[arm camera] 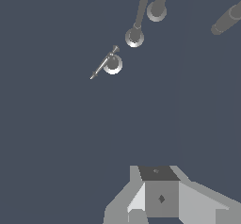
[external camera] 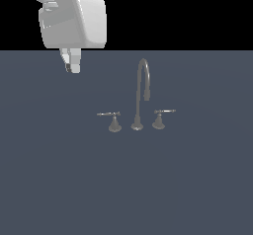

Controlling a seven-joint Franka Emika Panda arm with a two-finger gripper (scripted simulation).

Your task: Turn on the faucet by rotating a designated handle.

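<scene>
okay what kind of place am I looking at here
Probably a bare simulated test scene, not a real kitchen: a small grey faucet with two lever handles stands on a flat blue-grey surface with no sink, under a white robot gripper.

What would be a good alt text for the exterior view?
A small grey faucet with two lever handles stands on a dark surface. The white robot arm's claw hangs above, toward the exterior view's left, apart from the left-hand handle.
</scene>
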